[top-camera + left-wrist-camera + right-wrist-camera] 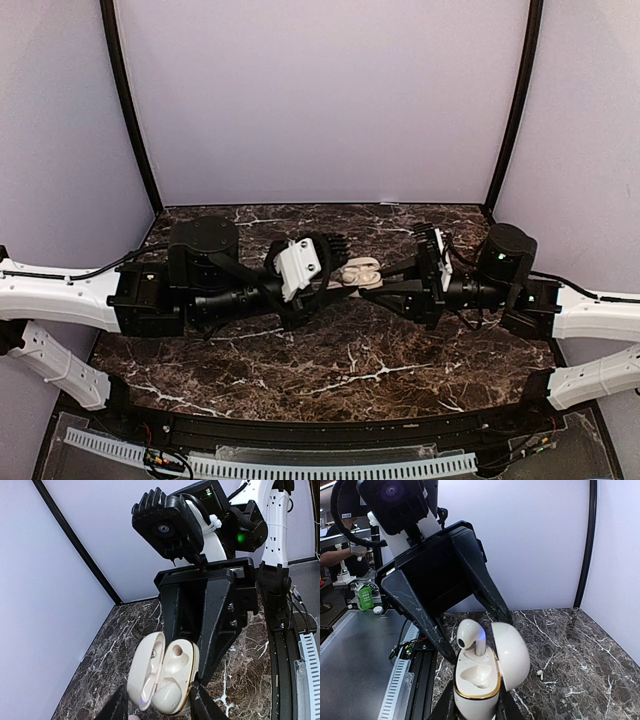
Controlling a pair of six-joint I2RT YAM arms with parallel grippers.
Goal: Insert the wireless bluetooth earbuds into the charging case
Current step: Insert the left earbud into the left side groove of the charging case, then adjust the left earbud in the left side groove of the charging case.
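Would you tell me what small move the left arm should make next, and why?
Probably draw the left hand straight back from the charging case. Its jaws stand apart, and one earbud sits stem-down in its well, head protruding, while the right hand grips the case. A second earbud lies on the marble table, awaiting pickup.

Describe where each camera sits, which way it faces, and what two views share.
Top external: above and behind the bases, looking down at the marble table; both arms show, meeting at the charging case.
Left wrist: on the left arm, facing the right end effector gripping the open case; own fingers at bottom.
Right wrist: on the right arm, facing the left end effector; own fingers clasp the case.
Shared: both wrist views show the case, from opposite sides.
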